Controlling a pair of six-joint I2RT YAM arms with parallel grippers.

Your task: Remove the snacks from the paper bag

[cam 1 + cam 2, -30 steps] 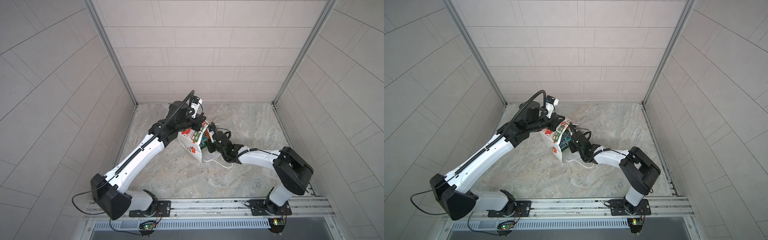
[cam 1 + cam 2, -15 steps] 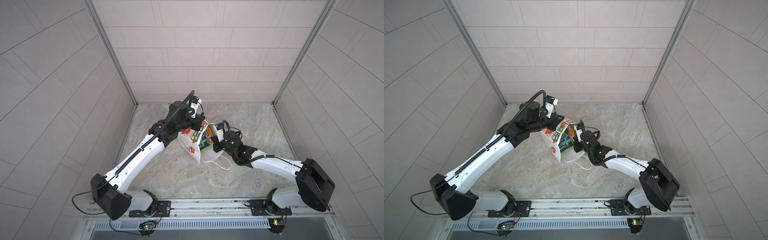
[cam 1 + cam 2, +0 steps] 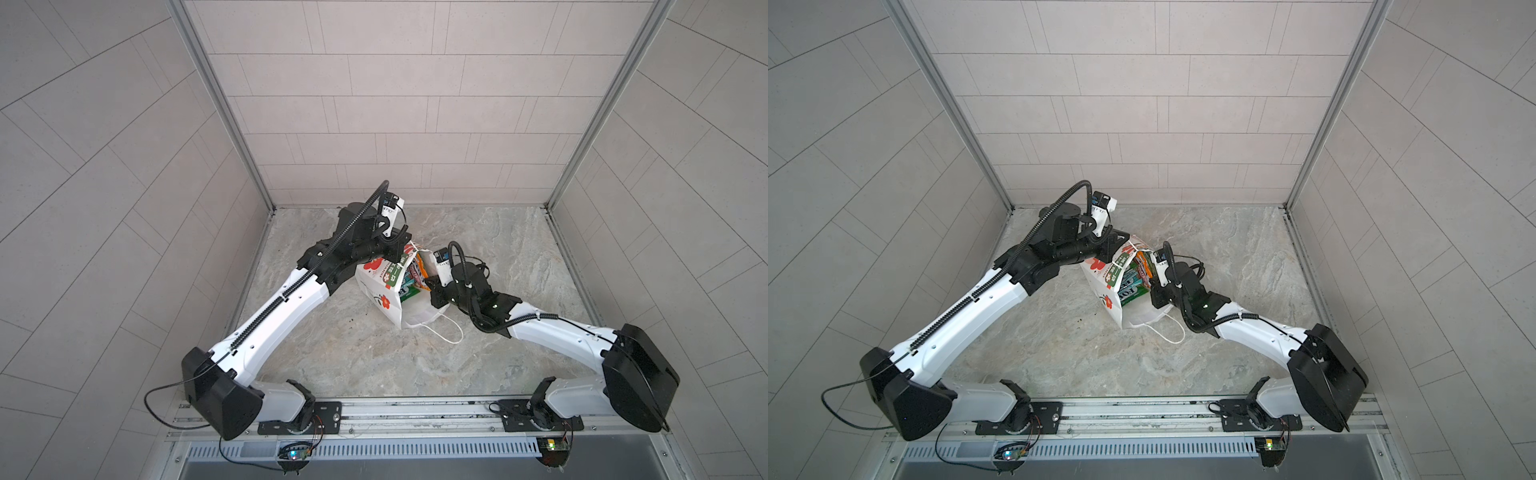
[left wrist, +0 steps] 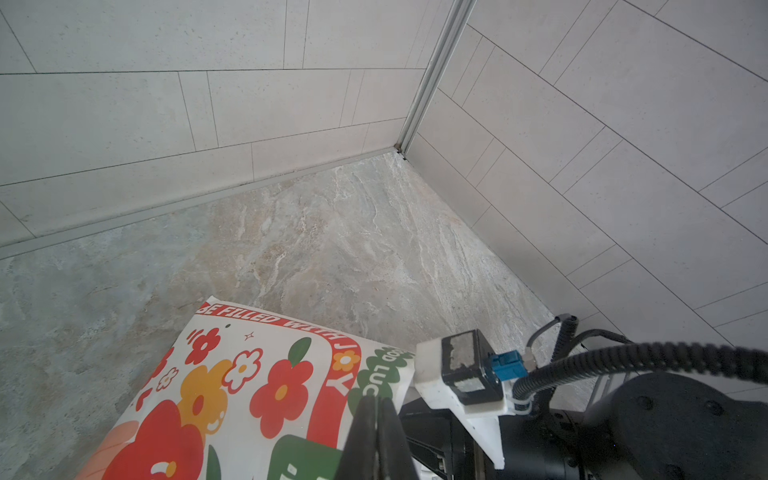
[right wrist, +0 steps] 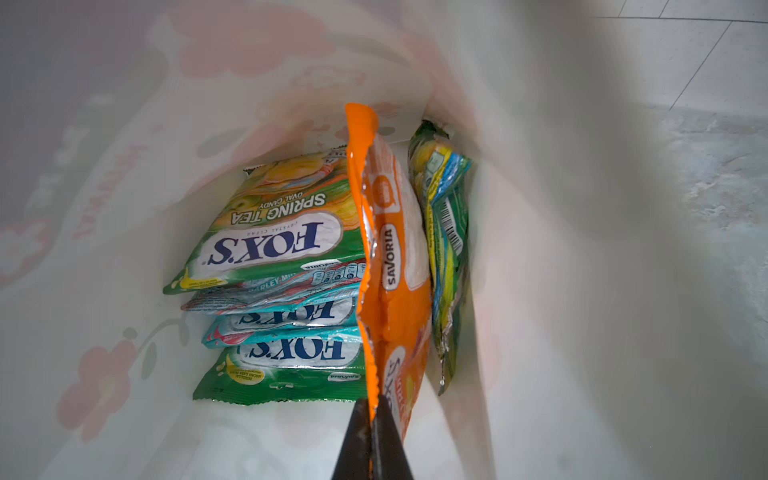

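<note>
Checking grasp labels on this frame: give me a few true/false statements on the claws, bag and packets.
1. The right claw is shut on the orange packet. True.
2. The left claw hangs open above the paper bag. False: it is shut on the bag's printed rim.
3. No packet lies on the table outside the bag. True.
4. The orange packet lies flat under the stack. False: it stands on edge between the stack topped by the Spring Tea packet and a green-yellow packet by the bag wall.
</note>
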